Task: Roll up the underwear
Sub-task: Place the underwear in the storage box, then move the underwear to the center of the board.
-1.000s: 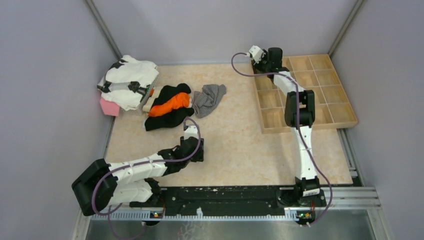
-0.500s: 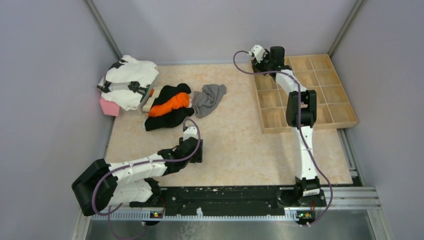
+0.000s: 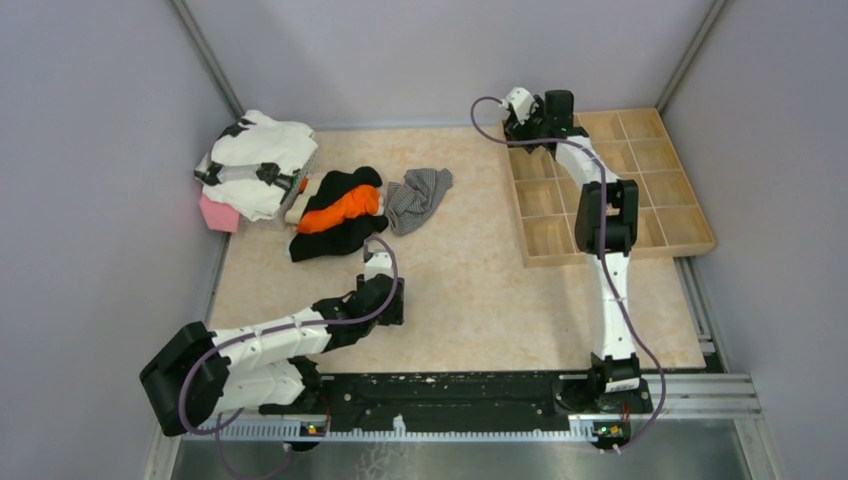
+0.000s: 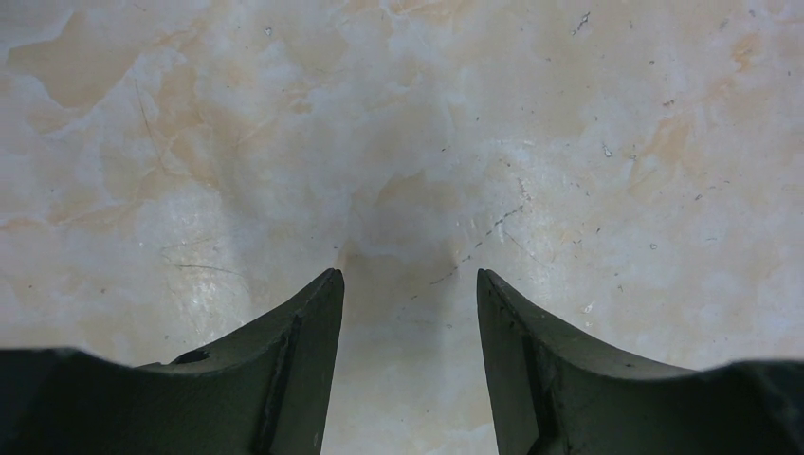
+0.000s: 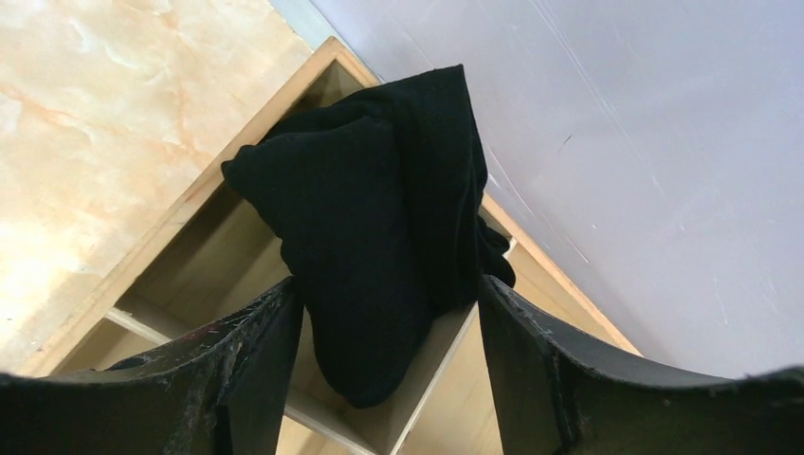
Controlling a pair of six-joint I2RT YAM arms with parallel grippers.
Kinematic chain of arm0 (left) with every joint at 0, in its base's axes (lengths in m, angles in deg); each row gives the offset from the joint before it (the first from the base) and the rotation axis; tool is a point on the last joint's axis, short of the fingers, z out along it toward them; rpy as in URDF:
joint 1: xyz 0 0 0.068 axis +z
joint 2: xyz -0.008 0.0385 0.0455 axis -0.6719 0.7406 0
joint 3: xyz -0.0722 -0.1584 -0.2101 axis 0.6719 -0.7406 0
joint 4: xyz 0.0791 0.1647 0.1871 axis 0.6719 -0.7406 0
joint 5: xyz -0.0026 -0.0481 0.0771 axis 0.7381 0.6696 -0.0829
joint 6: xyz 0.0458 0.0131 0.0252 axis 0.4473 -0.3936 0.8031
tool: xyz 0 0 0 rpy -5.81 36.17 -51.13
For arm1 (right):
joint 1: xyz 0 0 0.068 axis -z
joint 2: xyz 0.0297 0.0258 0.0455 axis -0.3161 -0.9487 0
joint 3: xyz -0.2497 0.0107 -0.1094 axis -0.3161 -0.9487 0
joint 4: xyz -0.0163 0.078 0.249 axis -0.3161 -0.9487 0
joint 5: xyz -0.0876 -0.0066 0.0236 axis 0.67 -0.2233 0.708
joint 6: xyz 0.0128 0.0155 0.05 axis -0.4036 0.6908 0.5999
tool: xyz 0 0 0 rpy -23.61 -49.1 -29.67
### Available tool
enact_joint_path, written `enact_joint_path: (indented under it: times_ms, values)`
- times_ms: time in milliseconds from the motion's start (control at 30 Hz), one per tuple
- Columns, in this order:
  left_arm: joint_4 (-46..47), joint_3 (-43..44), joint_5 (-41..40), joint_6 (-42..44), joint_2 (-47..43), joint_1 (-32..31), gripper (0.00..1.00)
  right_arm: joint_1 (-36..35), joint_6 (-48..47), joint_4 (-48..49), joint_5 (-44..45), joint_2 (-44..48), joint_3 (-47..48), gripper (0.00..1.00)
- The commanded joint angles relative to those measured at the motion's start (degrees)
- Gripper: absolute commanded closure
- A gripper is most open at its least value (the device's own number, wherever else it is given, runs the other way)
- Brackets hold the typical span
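Black underwear (image 5: 379,237), bunched, sits at the far-left corner of the wooden tray (image 5: 180,213), between the spread jaws of the right gripper (image 5: 389,282); gripped or released cannot be told. Grey striped underwear (image 3: 418,197) lies crumpled on the table (image 3: 480,290). Left gripper (image 4: 408,275): jaws apart, close above the table.

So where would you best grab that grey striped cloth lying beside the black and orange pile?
Probably its far right corner, coming straight down from above on the open-table side. The grey striped underwear lies low and crumpled, its left edge close against the black and orange pile, while the right side borders bare table, so a pinch there should catch only it.
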Motion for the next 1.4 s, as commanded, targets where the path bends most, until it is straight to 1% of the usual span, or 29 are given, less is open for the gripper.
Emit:
enact_joint_path:
  times_ms: [0,400,433,533,600,633,700,733,833,900,1000,1067,1133,1233,1367]
  values:
    - [-0.4,1.7,-1.3,-0.7,-1.8,0.2,0.40,0.3,1.4,-1.2,-2.9,6.5,1.5,0.33]
    - [-2.0,1.7,-1.4,-1.1,-4.0,0.2,0.40,0.3,2.7,-2.6,-6.5,13.3,-1.5,0.33]
    - [-2.2,1.7,-1.5,-1.0,-4.5,0.2,0.40,0.3,3.9,-1.7,-7.0,14.5,-2.5,0.33]
    - [-3.0,2.1,-1.8,-0.8,-6.1,0.3,0.39,0.3,11.5,3.9,-7.2,20.3,-6.7,0.33]
    - [-3.4,2.6,-2.1,-0.4,-7.0,0.4,0.39,0.3,18.7,7.6,-6.0,24.5,-10.0,0.34]
    - [-3.4,2.6,-2.2,0.0,-7.3,0.5,0.39,0.3,23.7,9.3,-4.6,26.8,-11.7,0.34]
    - [-3.1,2.7,-2.5,0.5,-7.4,0.8,0.38,0.3,34.8,12.1,-2.4,32.0,-17.9,0.34]
    - [-3.1,3.1,-2.4,0.7,-7.3,1.2,0.38,0.3,39.6,12.5,-2.8,34.5,-19.9,0.34]
    - [-2.4,4.0,-1.1,1.8,-6.7,3.1,0.37,0.2,54.3,15.4,-5.2,42.6,-31.7,0.37]
    - [-2.3,5.1,1.2,2.4,-6.3,5.2,0.37,0.1,62.8,16.3,-4.6,48.2,-39.6,0.38]
    - [-3.0,7.7,4.3,3.5,-5.9,9.2,0.36,-0.7,72.7,16.7,-3.1,57.3,-51.7,0.38]
    - [-4.6,10.2,5.9,4.0,-5.6,11.3,0.35,-2.5,73.7,14.2,-2.5,62.4,-57.1,0.38]
    - [-7.5,13.1,6.7,3.7,-5.5,13.0,0.35,-5.9,72.4,9.5,0.1,67.1,-61.0,0.38]
    - [-11.9,17.3,5.7,2.9,-6.3,14.6,0.32,-11.0,71.9,4.9,3.2,74.0,-66.9,0.38]
    - [-16.4,21.7,3.2,3.0,-8.8,15.8,0.30,-17.6,73.0,3.6,7.3,80.8,-74.8,0.38]
